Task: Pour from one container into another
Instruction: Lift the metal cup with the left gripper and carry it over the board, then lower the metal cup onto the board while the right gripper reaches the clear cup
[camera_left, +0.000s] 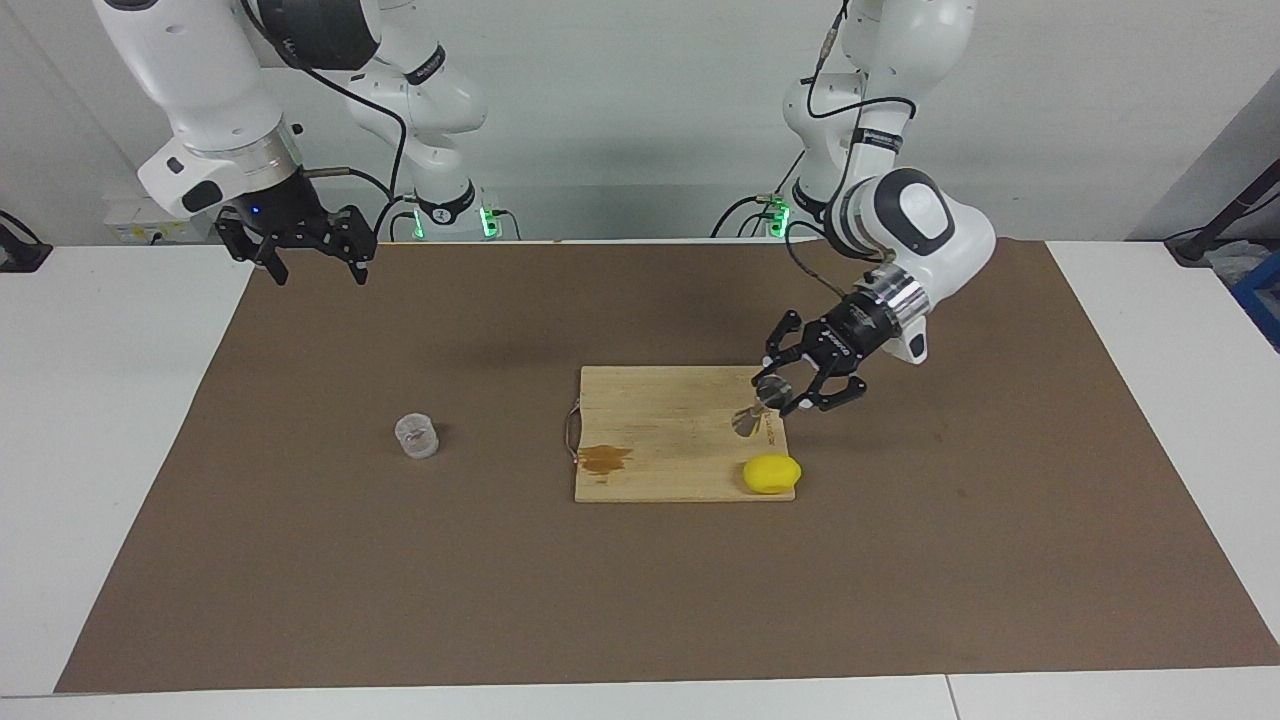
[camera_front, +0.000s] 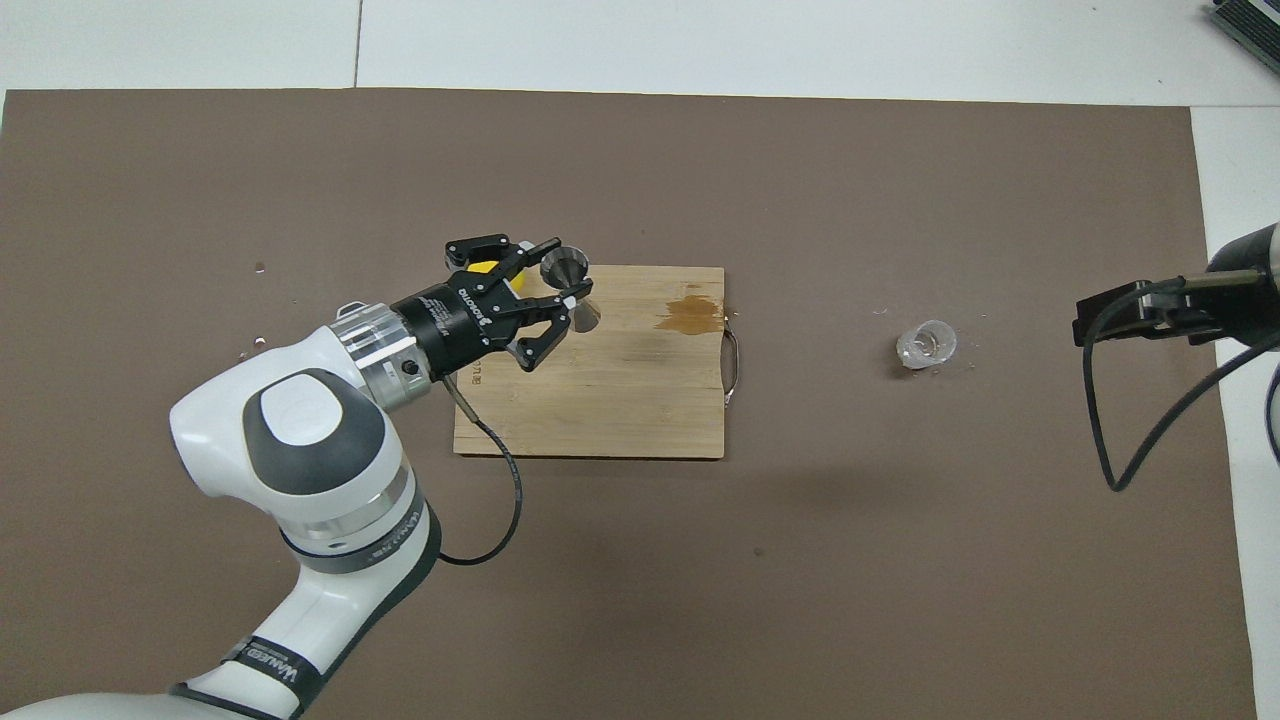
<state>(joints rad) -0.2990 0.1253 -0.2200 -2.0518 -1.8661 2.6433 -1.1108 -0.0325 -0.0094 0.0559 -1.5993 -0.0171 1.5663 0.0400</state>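
The one container, a small clear cup (camera_left: 417, 437) (camera_front: 926, 343), stands on the brown mat toward the right arm's end. The other, a steel hourglass jigger (camera_left: 755, 408) (camera_front: 562, 266), hangs tilted in the air. My left gripper (camera_left: 778, 390) (camera_front: 566, 280) is shut on it, over the cutting board's corner beside the lemon. My right gripper (camera_left: 318, 272) waits open and holds nothing, raised over the mat's right edge by its own base, well away from the cup.
A wooden cutting board (camera_left: 670, 420) (camera_front: 600, 400) lies mid-mat with a brown wet stain (camera_left: 605, 458) (camera_front: 690, 315) near its metal handle. A yellow lemon-like lump (camera_left: 771, 473) (camera_front: 483, 268) rests at the board's corner, half covered by the left gripper from overhead.
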